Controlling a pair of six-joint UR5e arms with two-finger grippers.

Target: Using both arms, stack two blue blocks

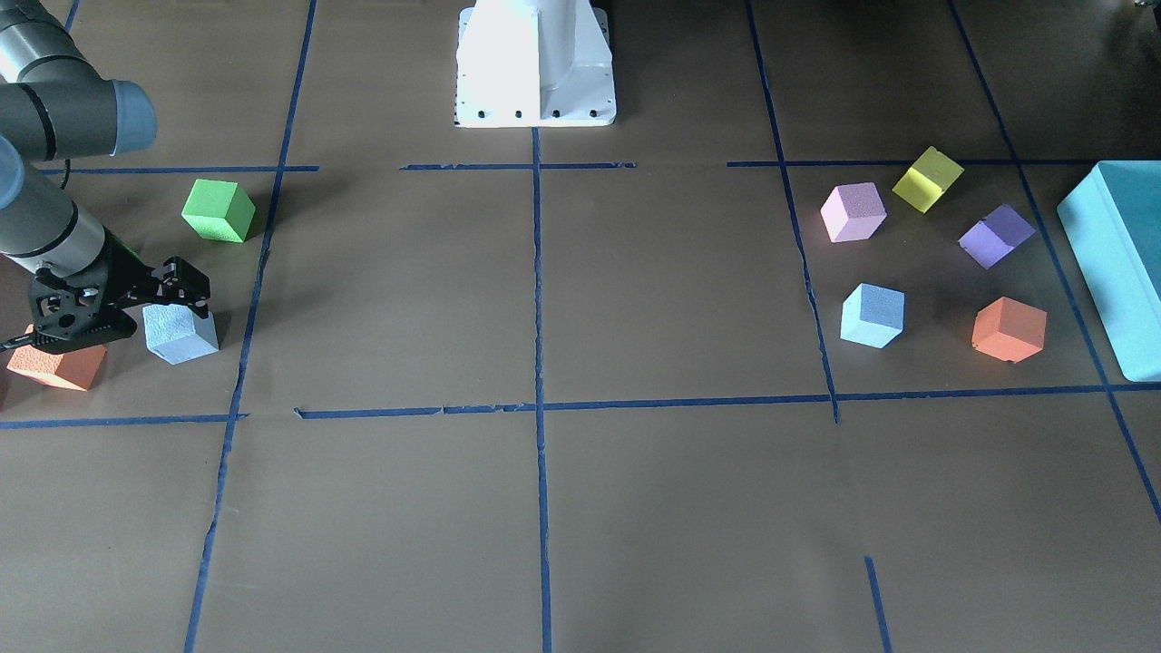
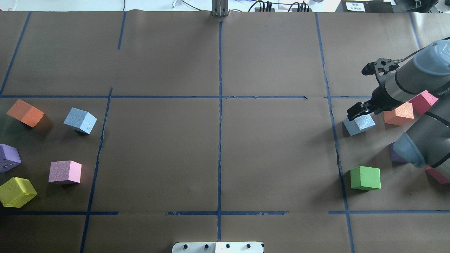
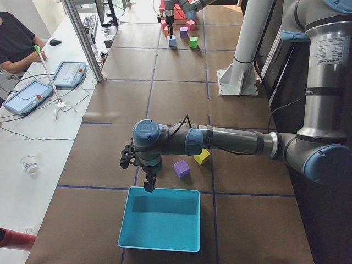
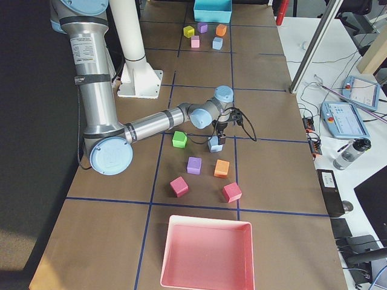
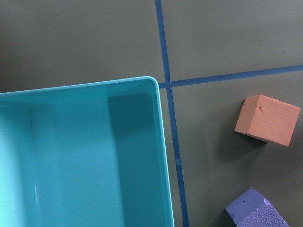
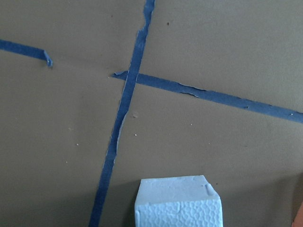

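Reaching low, right gripper (image 1: 203,301) over blue block (image 1: 180,334)

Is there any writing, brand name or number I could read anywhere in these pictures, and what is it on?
Nothing here reads clearly.
Left grey tubular arm, its white printed sticker: too small to read.
Right grey tubular arm, its white label: too small to read.
Same right arm, pale lettering on the tube: blurred.
White card beyond the brown table: too small to read.

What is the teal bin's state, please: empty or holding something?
Empty: in the left side view the bin shows only its bare floor, no blocks inside.
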